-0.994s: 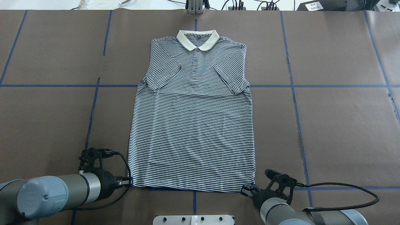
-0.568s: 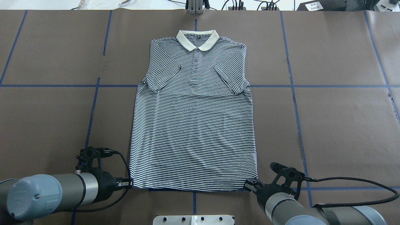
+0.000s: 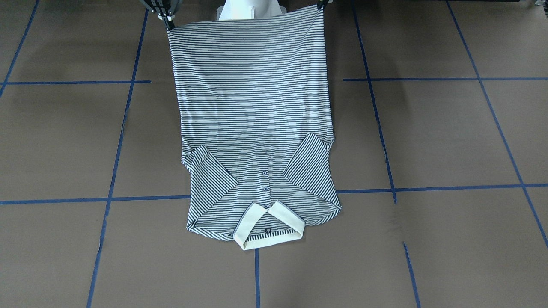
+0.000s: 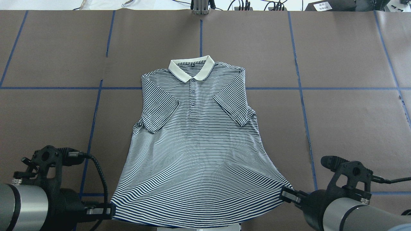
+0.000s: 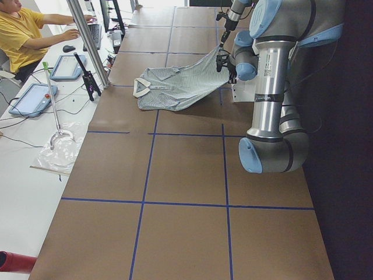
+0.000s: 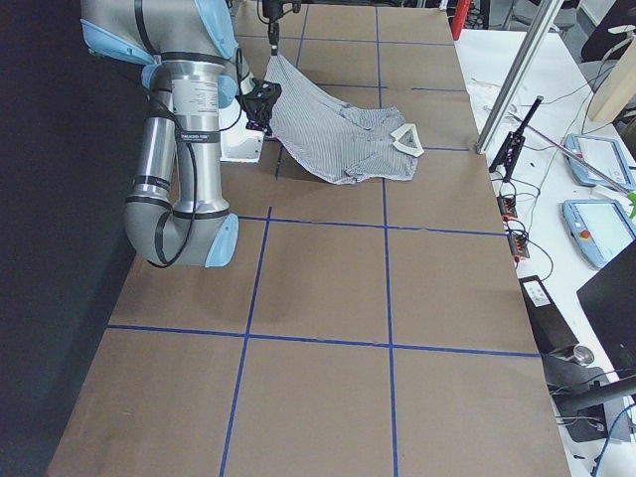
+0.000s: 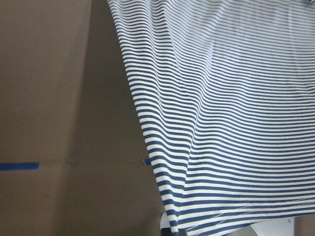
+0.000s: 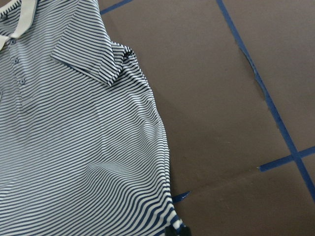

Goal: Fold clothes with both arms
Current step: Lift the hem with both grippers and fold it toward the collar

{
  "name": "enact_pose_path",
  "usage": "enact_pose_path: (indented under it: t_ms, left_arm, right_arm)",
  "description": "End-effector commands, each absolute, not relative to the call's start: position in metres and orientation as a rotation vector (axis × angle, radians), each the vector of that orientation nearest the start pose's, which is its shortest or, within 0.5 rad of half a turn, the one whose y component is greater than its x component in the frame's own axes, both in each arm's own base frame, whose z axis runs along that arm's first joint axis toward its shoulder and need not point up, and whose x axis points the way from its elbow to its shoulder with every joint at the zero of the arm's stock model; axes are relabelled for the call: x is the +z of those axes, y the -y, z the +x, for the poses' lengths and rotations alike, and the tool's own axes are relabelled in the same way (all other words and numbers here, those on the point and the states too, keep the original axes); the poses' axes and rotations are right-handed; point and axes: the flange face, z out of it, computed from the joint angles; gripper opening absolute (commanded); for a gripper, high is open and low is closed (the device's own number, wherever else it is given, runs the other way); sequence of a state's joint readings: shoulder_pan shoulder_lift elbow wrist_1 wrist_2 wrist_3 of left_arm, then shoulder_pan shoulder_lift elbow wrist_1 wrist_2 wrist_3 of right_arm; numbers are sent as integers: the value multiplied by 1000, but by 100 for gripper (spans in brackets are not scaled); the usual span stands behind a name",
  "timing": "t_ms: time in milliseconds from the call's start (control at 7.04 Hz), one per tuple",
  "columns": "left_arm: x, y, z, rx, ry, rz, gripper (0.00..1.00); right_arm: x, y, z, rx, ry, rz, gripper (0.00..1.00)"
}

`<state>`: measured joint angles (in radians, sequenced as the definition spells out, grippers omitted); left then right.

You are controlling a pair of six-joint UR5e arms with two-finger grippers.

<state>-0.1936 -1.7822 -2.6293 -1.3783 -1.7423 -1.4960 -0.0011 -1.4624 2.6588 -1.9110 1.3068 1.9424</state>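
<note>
Left gripper: we find it pinched tight on the near left hem corner of the polo shirt.
Right gripper: clamped likewise on the near right hem corner.
Hem: held up off the table, stretched between the two grippers.
Shirt body: we note it slopes from the raised hem down to the table, button side up.
Sleeves: folded inward over the chest.
Collar: cream, flat on the table at the far end, meeting the centre tape line.
</note>
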Motion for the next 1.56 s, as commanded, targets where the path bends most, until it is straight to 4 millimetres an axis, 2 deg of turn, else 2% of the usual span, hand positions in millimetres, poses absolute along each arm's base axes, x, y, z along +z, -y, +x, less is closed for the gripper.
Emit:
enact_pose_path:
  t_ms: [0,142,284,426,568,710,852,994,1136,1278,1419]
  left_arm:
    - [149,204,334,-29,-1034,18,0]
    - [149,241,332,-36,-1008,105,0]
    - [153,265,323,-50,-983,155,0]
    - [155,287,313,-56,-963,201,0]
    - [158,325,310,-84,-926,233,0]
    - [164,364,316,-88,-875,262,0]
    - [167,407,328,-97,-839,290,0]
    - [179,443,334,-111,-823,320,0]
    - [198,475,344,-115,-811,341,0]
    - [219,501,360,-124,-805,349,0]
    - [239,525,384,-126,-795,348,0]
  right_arm:
    - [199,173,-306,472,884,80,0]
    - [192,196,-315,489,887,95,0]
    - [184,222,-325,510,888,116,0]
    - [174,255,-339,540,880,153,0]
    - [171,288,-347,547,855,179,0]
    - [179,316,-353,562,815,198,0]
    - [171,349,-362,577,792,229,0]
    - [177,387,-375,604,759,251,0]
    - [195,421,-398,626,785,272,0]
    - [224,455,-424,642,795,288,0]
    - [254,482,-441,641,785,303,0]
